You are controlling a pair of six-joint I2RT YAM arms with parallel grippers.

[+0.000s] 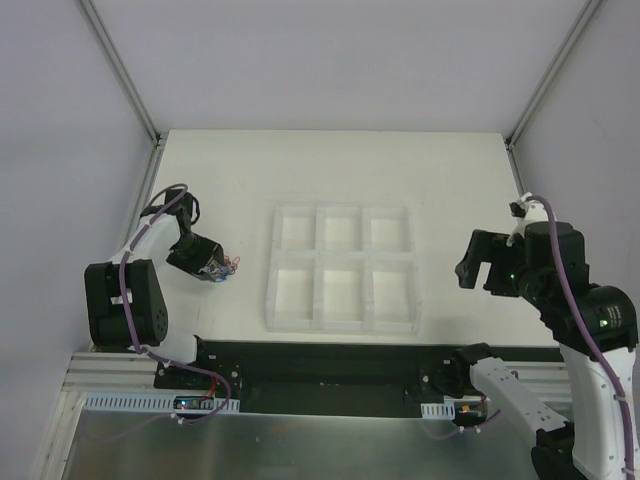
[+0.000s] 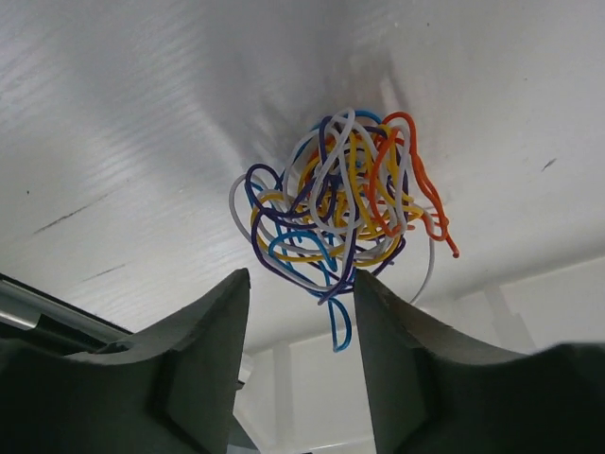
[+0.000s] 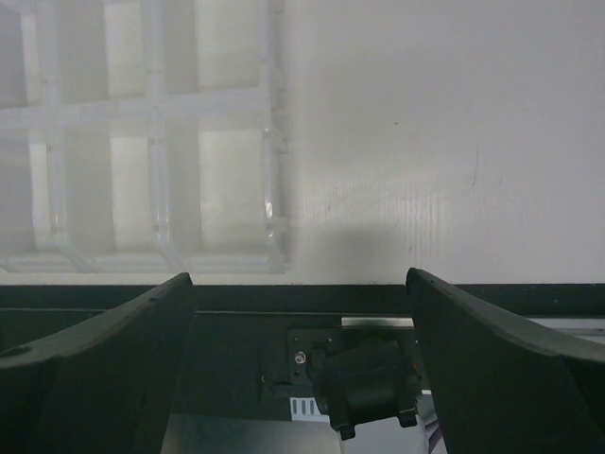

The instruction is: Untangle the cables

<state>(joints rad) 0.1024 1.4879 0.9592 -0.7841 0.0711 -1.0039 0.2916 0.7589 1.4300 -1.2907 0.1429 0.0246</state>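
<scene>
The cables [image 2: 340,203] form a small tangle of blue, purple, yellow, white and orange wires on the white table, just ahead of my left gripper [image 2: 301,279]. Its jaws stand apart, and one blue loop reaches into the gap between the fingertips without being pinched. In the top view the tangle [image 1: 232,266] shows as a small coloured clump at the tip of the left gripper [image 1: 220,272], left of the tray. My right gripper [image 1: 468,266] is open and empty, raised at the right side; its wrist view shows the jaws [image 3: 298,284] wide apart with nothing between them.
A clear six-compartment tray [image 1: 271,290] lies in the middle of the table, with nothing in its compartments; its wall shows in the right wrist view [image 3: 276,142] and in the left wrist view [image 2: 501,307]. A black base rail [image 1: 320,365] runs along the near edge.
</scene>
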